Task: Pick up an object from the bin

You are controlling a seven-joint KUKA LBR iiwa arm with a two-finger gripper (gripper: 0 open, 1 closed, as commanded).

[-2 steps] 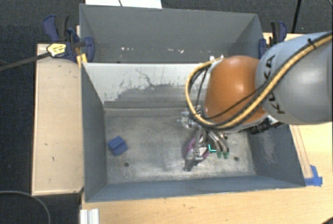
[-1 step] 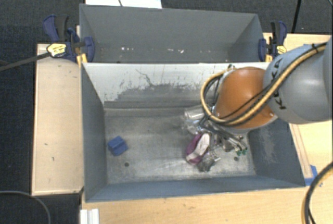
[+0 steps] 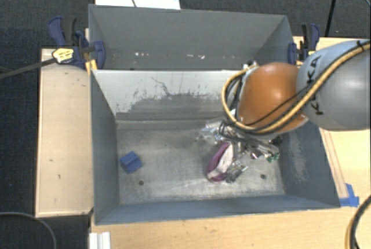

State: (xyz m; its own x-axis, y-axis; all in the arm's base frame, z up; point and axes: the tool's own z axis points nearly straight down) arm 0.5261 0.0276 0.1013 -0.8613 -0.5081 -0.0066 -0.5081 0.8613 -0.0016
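My gripper [image 3: 231, 168] is down near the bin floor, right of the middle, under the orange wrist cover. A purple and white thing [image 3: 219, 162], soft-looking and folded, lies right at the fingertips and seems to sit between them. A small blue block [image 3: 130, 161] lies alone on the floor at the left, far from the gripper.
The arm comes in from the right over the bin's right wall, with its cables looping round the wrist cover. The bin's sloping grey walls close in on all sides.
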